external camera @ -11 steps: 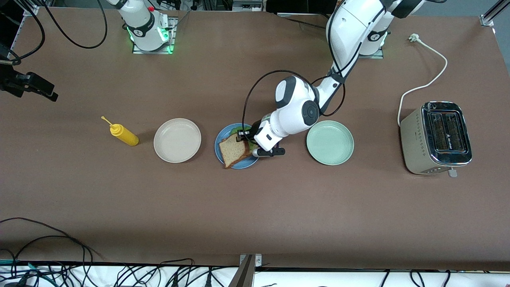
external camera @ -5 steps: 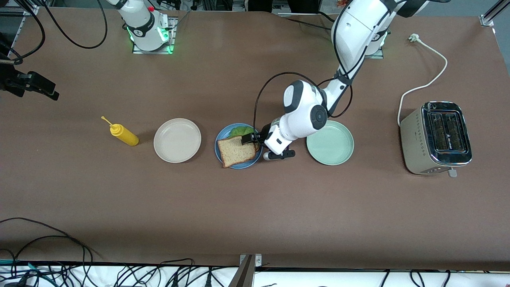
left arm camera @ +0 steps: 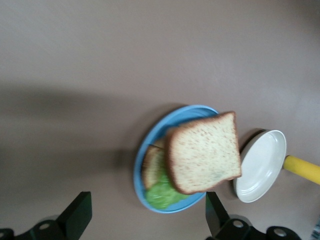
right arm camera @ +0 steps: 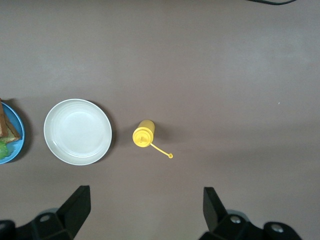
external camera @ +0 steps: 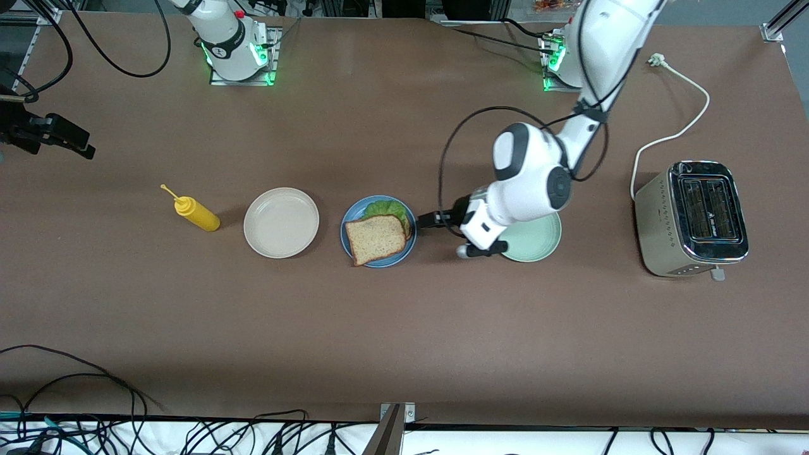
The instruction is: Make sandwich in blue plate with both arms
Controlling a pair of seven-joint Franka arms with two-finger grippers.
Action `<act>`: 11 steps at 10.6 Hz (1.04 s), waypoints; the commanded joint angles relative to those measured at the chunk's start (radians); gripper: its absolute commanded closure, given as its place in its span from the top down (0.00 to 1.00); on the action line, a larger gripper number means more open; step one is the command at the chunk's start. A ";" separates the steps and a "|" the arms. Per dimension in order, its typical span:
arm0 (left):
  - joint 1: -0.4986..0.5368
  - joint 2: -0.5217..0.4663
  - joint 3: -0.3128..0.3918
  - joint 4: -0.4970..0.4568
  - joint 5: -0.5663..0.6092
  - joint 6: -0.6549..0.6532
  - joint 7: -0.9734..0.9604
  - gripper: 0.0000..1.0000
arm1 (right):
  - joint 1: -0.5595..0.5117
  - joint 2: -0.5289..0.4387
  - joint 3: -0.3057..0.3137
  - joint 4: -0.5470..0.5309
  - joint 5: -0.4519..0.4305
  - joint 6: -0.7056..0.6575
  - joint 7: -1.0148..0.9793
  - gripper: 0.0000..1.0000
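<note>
brown table point(external camera: 404, 328) is carrying blue plate point(external camera: 349, 222); sandwich point(external camera: 377, 239) is resting soft, light, crushable—grip crust edges. left gripper point(external camera: 428, 220) is hovering spread beside plate; right gripper point(right arm camera: 145, 212) is waiting spread, empty.

A wide table point(external camera: 404, 328) covered in a matte brown surface fills nearly the whole front view. Light falls evenly from above, with a soft paler sheen across the middle and gentle shadows under whatever stands on it. Along the table's edge nearest the front camera, a tangle of black cables point(external camera: 189, 436) lies over a white strip, and a metal bracket point(external camera: 395, 423) sits at the midpoint of that edge. Silver aluminium framing point(external camera: 780, 22) shows at the corner by the left arm's end. Past the edge farthest from the camera, dark equipment and more cables are partly visible.
</note>
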 commanded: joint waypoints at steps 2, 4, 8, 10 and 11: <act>0.059 -0.195 0.153 -0.065 0.344 -0.235 0.274 1.00 | 0.004 0.016 -0.005 0.041 -0.006 -0.011 -0.012 1.00; 0.078 -0.215 0.257 -0.059 0.392 -0.252 0.418 1.00 | 0.004 0.017 -0.004 0.043 -0.008 -0.014 -0.012 1.00; 0.095 -0.250 0.401 -0.019 0.397 -0.294 0.709 1.00 | 0.004 0.026 -0.004 0.043 -0.012 -0.007 -0.008 1.00; 0.118 -0.283 0.417 0.035 0.479 -0.411 0.689 0.99 | 0.004 0.045 -0.004 0.064 -0.009 -0.007 -0.008 1.00; 0.130 -0.298 0.416 0.076 0.559 -0.468 0.645 0.96 | 0.004 0.054 -0.004 0.072 -0.012 -0.005 -0.008 1.00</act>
